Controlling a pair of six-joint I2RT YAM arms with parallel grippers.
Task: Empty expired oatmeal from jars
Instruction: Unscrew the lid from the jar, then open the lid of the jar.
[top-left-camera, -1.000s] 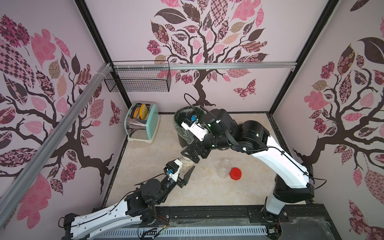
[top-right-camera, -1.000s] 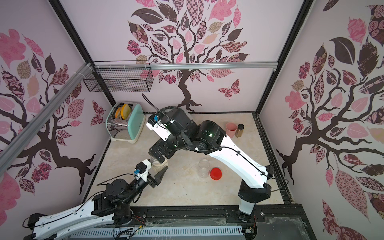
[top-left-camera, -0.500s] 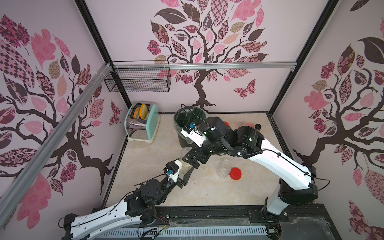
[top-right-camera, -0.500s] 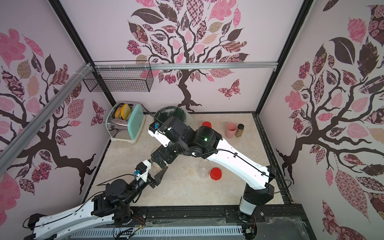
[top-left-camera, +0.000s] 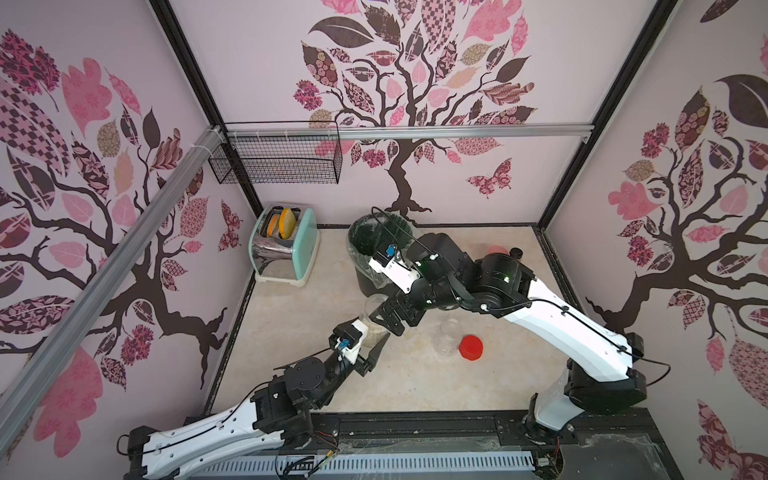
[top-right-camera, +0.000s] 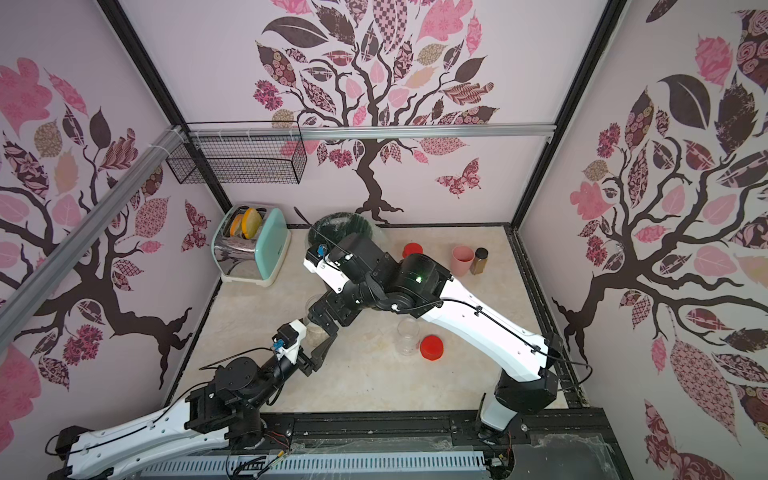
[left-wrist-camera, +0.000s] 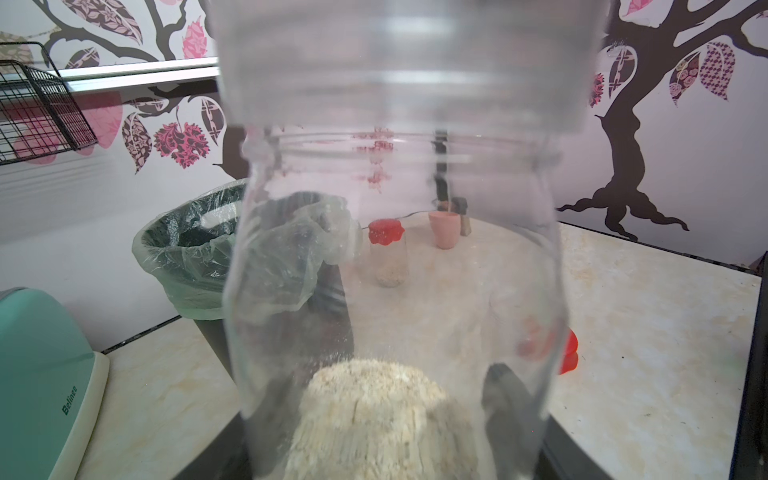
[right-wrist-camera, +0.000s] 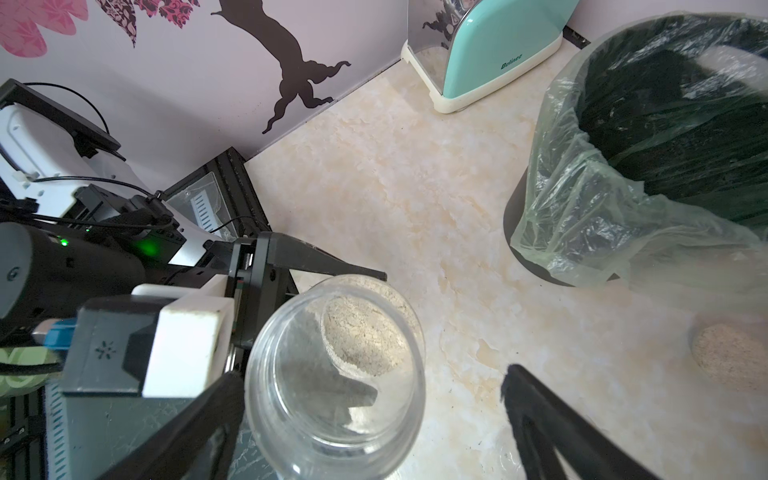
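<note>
Left hand (top-left-camera: 371, 341) clenched around base of closed jar (top-left-camera: 372, 306), oatmeal (right-wrist-camera: 360, 337) layer inside. Right hand (top-left-camera: 385, 323) released, jaws spread wide either side of jar mouth.

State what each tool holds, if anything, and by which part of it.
Left tool grips the closed jar at its lower body; right tool holds nothing.

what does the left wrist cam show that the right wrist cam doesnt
Only left wrist: the pink cup, the loose red lid and the wire basket.
Only right wrist: the left gripper, jaws shut on the held jar, seen from above.
Both: the held jar, its oatmeal, the lined bin and the toaster.
</note>
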